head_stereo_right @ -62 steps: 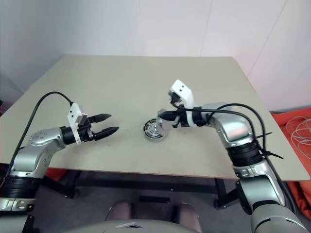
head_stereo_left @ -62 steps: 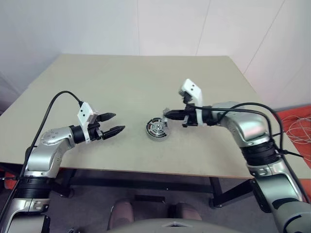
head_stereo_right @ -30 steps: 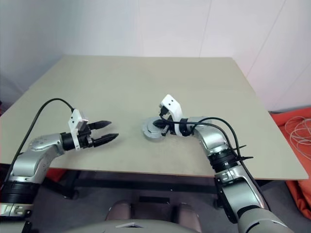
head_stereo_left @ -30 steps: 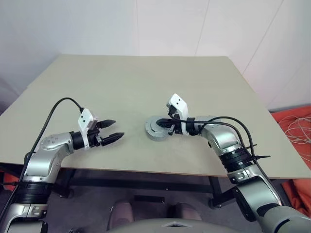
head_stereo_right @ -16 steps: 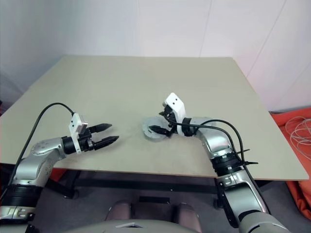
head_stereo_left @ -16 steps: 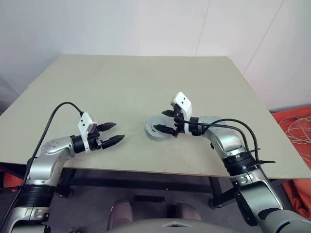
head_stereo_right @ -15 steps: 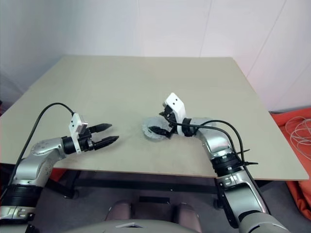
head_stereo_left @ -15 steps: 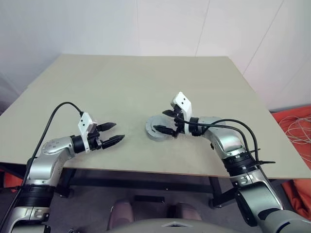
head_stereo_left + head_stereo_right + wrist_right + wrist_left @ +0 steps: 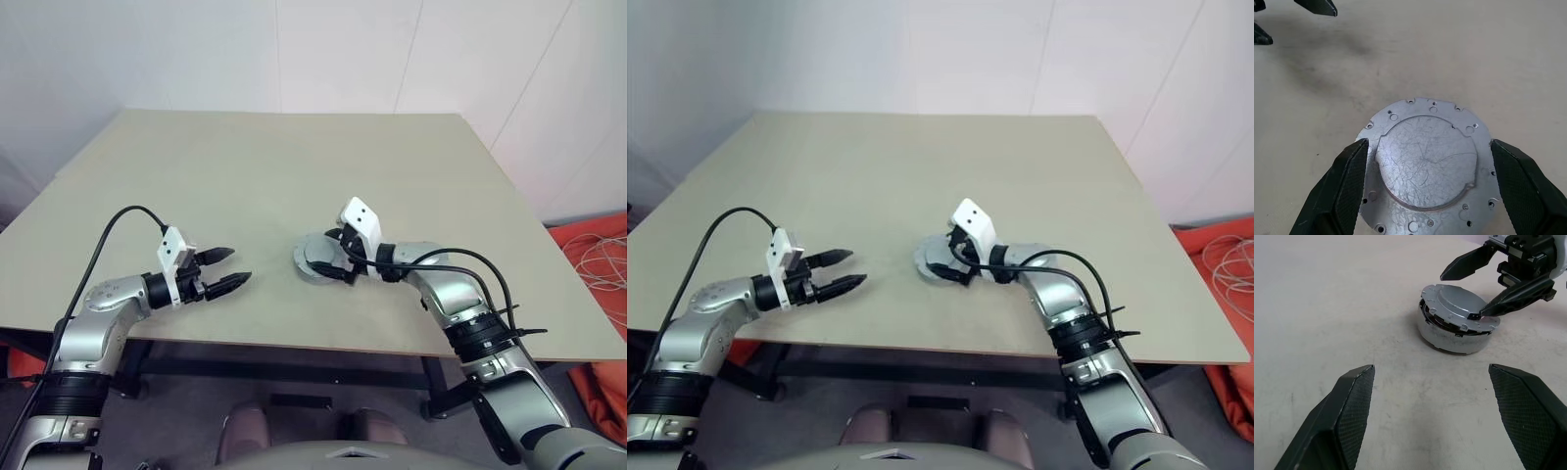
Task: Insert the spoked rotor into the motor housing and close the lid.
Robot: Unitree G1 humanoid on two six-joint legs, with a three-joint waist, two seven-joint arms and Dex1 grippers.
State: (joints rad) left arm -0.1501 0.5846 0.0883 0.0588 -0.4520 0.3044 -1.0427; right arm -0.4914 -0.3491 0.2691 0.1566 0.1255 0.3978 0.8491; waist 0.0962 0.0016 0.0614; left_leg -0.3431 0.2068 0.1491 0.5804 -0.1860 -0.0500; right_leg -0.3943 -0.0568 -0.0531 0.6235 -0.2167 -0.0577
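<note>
The grey lid [image 9: 1427, 166] lies flat on top of the round motor housing [image 9: 1449, 338], near the table's front middle [image 9: 315, 260]. A thin dark gap shows under the lid's edge on the side toward my left arm. The spoked rotor is hidden. My right gripper [image 9: 338, 257] is open, one black finger on each side of the lid [image 9: 1459, 308], just above it. My left gripper [image 9: 235, 266] hovers open and empty over the table, well to the left of the housing and pointing at it.
The beige table [image 9: 294, 166] is bare around the housing, with its front edge a little nearer to me than both grippers. Pale cables [image 9: 598, 259] lie on the floor past the table's right side.
The lid, held up beside the open housing two seconds ago, now lies down on it. My right gripper was shut on it a second ago and has since opened. The left arm barely moved.
</note>
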